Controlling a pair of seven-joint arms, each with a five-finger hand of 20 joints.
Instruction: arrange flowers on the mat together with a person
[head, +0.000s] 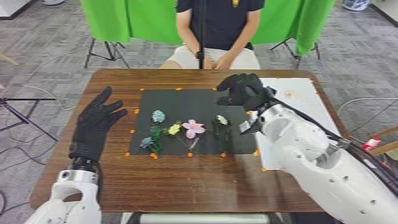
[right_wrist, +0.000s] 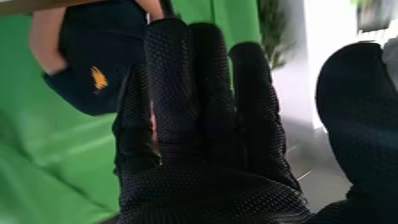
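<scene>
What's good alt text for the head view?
Flowers lie on a dark mat on a brown wooden table; the robot's right hand hovers at the mat's far right corner, its left hand open beside the mat.

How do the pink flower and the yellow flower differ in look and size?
The pink flower has the larger bloom; the yellow flower has a smaller one. The pink flower's petals spread wide, while the yellow flower looks more compact. Both lie on the dark mat.
</scene>
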